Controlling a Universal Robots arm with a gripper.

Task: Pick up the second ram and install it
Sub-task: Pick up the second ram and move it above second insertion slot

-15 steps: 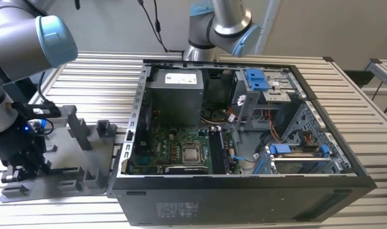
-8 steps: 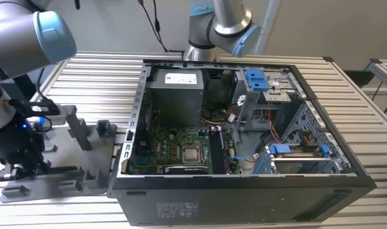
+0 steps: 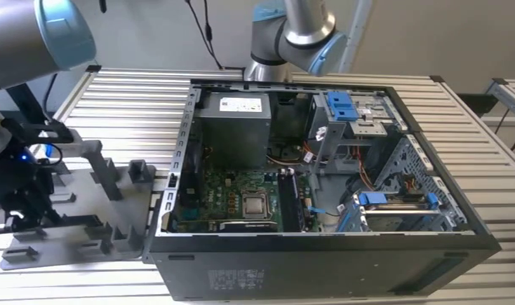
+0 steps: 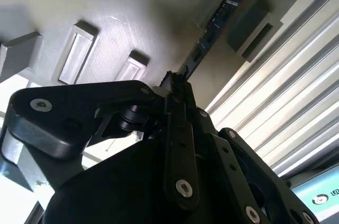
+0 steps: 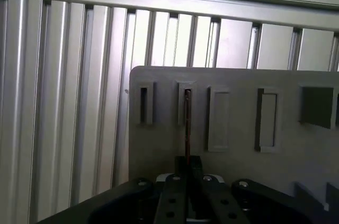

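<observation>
The black metal gripper [image 4: 175,82] has its two fingers closed on one end of the second ram [image 4: 212,29], a long, thin, dark memory board. In the first wrist view the board is edge-on, a narrow reddish-brown line running from the fingertips into a slot. In the second wrist view it stretches away from the fingers, with its far end resting between two upright posts.

The ram sits in the flat grey plastic holder tray [image 5: 238,81], which carries a row of narrow rectangular slots and raised posts. This tray lies on the ribbed silver aluminium table [image 3: 130,95], at the exterior view's left, and the gripper hangs low over it.

Just beside the tray, toward the exterior view's right, is the open black desktop computer case [image 3: 325,267], lying on its side. Inside it are the green motherboard [image 3: 232,190] with the square silver processor [image 3: 254,205] near its middle, and beyond that the grey metal power-supply box [image 3: 232,121]. Blue plastic drive latches [image 3: 342,105] sit toward the case's far right corner.

Behind the case rises the silver and pale-blue arm base [image 3: 284,38].
</observation>
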